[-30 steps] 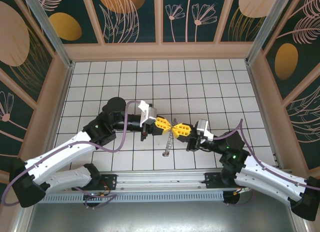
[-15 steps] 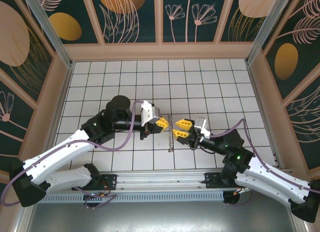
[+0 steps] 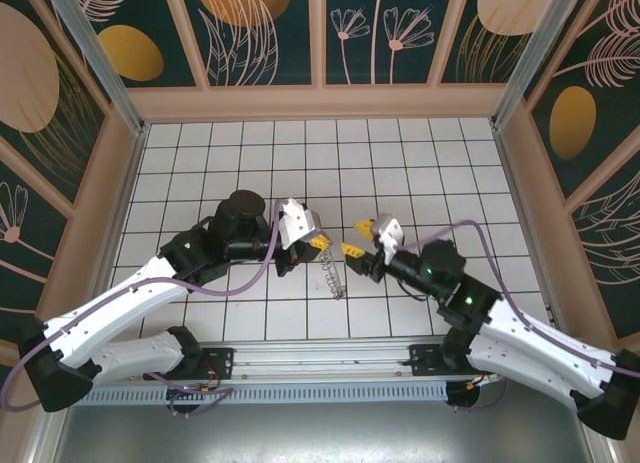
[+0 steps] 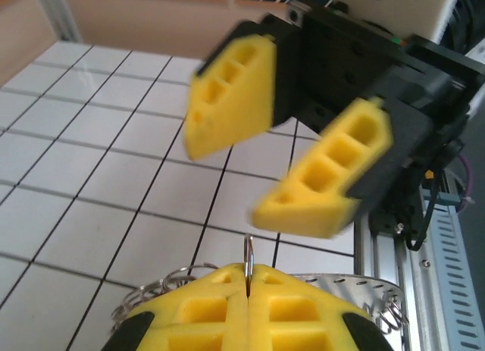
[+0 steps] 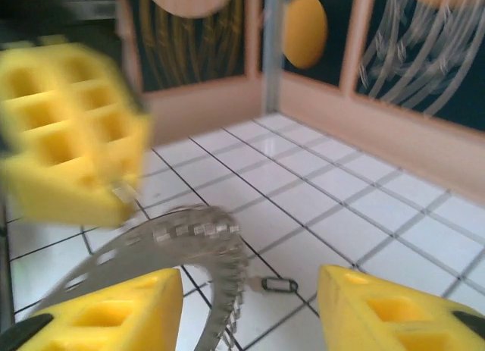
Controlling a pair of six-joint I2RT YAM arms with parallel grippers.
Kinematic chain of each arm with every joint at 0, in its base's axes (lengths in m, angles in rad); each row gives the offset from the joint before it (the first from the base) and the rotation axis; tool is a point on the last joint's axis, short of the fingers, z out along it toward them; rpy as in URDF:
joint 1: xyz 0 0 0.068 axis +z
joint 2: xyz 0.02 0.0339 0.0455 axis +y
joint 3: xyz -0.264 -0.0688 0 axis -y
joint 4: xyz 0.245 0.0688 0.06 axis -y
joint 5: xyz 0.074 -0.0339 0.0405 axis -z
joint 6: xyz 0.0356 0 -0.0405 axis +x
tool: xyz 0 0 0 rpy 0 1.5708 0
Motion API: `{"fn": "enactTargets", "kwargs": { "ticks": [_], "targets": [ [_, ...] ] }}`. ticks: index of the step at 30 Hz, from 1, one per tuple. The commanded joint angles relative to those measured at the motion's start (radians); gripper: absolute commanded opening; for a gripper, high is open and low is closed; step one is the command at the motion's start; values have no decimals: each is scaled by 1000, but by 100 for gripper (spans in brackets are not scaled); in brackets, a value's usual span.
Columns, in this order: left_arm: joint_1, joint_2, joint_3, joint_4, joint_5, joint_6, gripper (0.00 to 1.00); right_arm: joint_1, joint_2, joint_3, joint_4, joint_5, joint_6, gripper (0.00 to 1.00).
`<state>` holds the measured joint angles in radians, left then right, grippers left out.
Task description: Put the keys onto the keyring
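Keyring (image 3: 335, 276): thin, stiff, light metal, judged slippery. It is clamped at its rim by the closed left gripper (image 3: 318, 244) and hung over the tiled floor (image 3: 200, 153). The right gripper (image 3: 358, 238) is shown beside it, fingers apart. A rim pinch is advised.

keyring (image 3: 333, 276): large thin silver-grey metal ring, rim fringed with small wire loops. Pinched at rim in closed jaws of left gripper (image 3: 320, 245), hanging below them. Edge-on from above, reads as narrow strip slanting toward near edge. Left wrist view: rim upright in jaws, loops fanning out both sides. Right wrist view: fringed arc, blurred.
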<state>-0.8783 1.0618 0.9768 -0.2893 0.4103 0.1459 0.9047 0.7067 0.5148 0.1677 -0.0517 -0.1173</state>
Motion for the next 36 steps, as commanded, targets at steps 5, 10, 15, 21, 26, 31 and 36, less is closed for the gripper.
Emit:
{"fn": "enactTargets", "kwargs": {
  "ticks": [5, 10, 15, 21, 26, 31, 36],
  "targets": [
    [-3, -148, -174, 90, -304, -242, 0, -200, 287, 127, 28, -99, 150, 63],
    [-2, -292, -260, 58, -512, -359, 0, -268, 494, 199, 59, -177, 185, 71],
    [-4, -406, -357, 103, -648, -454, 0, -257, 739, 339, 56, -252, 160, 71],
    [-2, -470, -427, 110, -765, -531, 0, -195, 1049, 639, -164, -287, -12, 68],
    [-3, -496, -450, 67, -816, -561, 0, -186, 1189, 789, -282, -313, -53, 64],
    [-3, -578, -490, 27, -856, -569, 0, -151, 1289, 880, -357, -302, -67, 62],
    [-3, -610, -500, 13, -830, -565, 0, -118, 1353, 937, -400, -290, -77, 59]
  ]
}}
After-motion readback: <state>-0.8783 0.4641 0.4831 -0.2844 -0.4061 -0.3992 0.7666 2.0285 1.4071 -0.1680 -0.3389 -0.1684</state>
